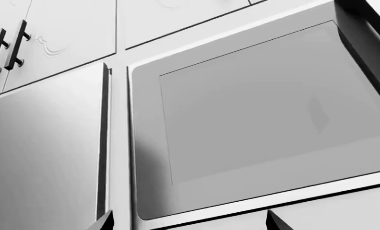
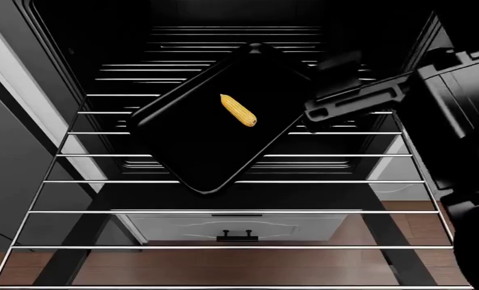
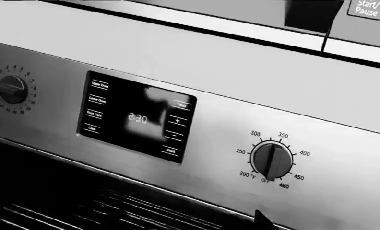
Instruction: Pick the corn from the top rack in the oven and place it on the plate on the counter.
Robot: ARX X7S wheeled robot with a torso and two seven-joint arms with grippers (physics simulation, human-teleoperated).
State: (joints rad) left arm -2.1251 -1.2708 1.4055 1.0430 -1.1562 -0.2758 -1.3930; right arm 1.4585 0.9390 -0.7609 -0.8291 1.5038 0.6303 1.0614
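The oven (image 2: 78,48) stands open with a dark interior. The top rack (image 2: 223,211) of silver wires is pulled out toward me. A black baking tray (image 2: 199,151) lies askew on it, and the small yellow corn (image 2: 237,110) lies in the tray. My right gripper (image 2: 324,87) is over the tray's far right corner, right of the corn and apart from it. In the right wrist view (image 3: 184,226) only one fingertip (image 3: 264,221) shows, set far to the side, so the jaws stand open and empty. My left gripper (image 1: 190,226) is open and empty. The plate and counter are out of view.
The right wrist view faces the oven's control panel (image 3: 136,117) with two knobs. The left wrist view faces a stainless appliance door (image 1: 260,110) and white cabinets with black handles (image 1: 7,48). Lower rack wires and a white drawer (image 2: 235,229) show below the top rack.
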